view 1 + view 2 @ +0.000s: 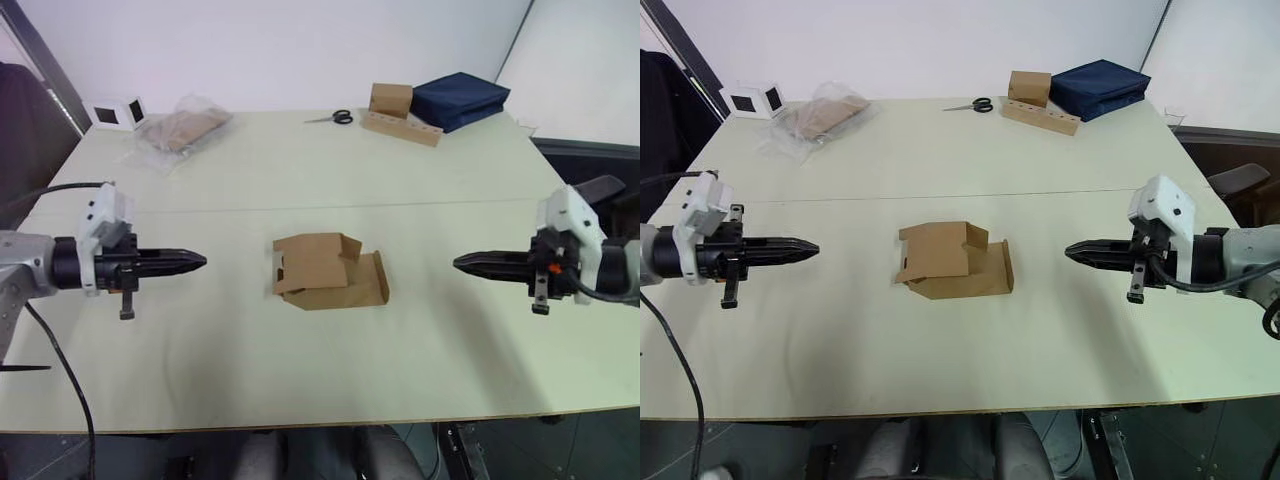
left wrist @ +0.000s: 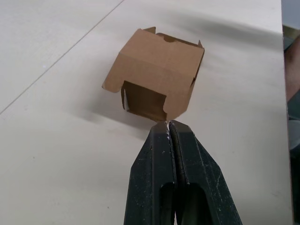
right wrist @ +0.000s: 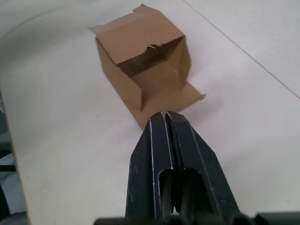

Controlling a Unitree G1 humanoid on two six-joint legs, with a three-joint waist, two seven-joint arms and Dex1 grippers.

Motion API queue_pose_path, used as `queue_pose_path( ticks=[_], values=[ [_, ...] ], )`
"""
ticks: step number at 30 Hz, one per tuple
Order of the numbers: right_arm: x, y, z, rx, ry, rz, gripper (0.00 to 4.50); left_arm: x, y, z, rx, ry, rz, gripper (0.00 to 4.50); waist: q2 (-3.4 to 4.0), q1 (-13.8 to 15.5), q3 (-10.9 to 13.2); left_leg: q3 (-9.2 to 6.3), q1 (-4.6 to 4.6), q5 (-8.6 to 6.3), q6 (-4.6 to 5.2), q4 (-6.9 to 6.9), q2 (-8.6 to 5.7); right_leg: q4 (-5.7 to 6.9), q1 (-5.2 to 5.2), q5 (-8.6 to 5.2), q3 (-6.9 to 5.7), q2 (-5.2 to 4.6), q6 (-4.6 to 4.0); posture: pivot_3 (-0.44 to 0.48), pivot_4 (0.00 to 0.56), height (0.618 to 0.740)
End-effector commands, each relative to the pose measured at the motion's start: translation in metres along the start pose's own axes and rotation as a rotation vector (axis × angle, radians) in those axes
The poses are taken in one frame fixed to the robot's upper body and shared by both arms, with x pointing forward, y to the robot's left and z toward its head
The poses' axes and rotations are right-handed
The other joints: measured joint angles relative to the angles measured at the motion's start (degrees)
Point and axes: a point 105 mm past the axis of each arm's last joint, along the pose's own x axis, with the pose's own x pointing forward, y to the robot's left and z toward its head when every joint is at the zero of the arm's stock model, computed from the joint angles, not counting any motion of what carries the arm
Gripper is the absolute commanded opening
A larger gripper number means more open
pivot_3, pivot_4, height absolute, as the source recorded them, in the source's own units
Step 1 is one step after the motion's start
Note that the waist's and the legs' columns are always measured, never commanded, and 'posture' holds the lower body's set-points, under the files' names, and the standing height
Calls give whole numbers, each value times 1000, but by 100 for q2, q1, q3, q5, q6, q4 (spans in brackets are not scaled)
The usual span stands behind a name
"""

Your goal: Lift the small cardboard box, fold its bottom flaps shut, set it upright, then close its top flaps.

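Note:
The small cardboard box (image 1: 322, 268) lies on its side in the middle of the pale table (image 1: 200, 340), both ends open. A flap (image 1: 372, 283) on its right end lies flat on the table, and the right wrist view looks into that open end (image 3: 150, 63). Flaps on the left end (image 2: 143, 98) stand partly folded. My left gripper (image 1: 200, 262) hovers to the box's left, shut and empty, pointing at it. On the box's right my right gripper (image 1: 460, 264) is likewise shut and empty, aimed at the box. Neither touches it.
At the table's back right stand a squarer brown box (image 1: 390, 100) with a long cardboard strip (image 1: 402, 128), a dark blue bag (image 1: 460, 98) and scissors (image 1: 332, 118). A clear plastic bag of cardboard (image 1: 182, 130) and a small white cube (image 1: 120, 113) lie back left.

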Motion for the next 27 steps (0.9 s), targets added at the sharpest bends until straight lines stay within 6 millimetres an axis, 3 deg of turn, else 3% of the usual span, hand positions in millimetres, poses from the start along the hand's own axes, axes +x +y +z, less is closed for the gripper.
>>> queue_pose_path(
  ticks=[1,15,27],
  values=[
    [-1,3,11,-47,-20,-4,0,-7,-2,10,42,-18,14,19,0,0,0,0,0,0,0,0,0,0,0,0,0,0,0,0,150,740],
    [4,9,11,-31,-44,8,0,-4,-10,12,28,-10,-12,19,-1,0,1,1,-1,0,0,1,1,2,-2,0,0,0,0,0,150,740],
    [11,11,14,-45,-54,6,0,10,2,13,-86,-17,-9,19,-2,0,1,1,-1,0,0,3,1,6,-2,0,0,2,0,0,150,740]
  ],
)
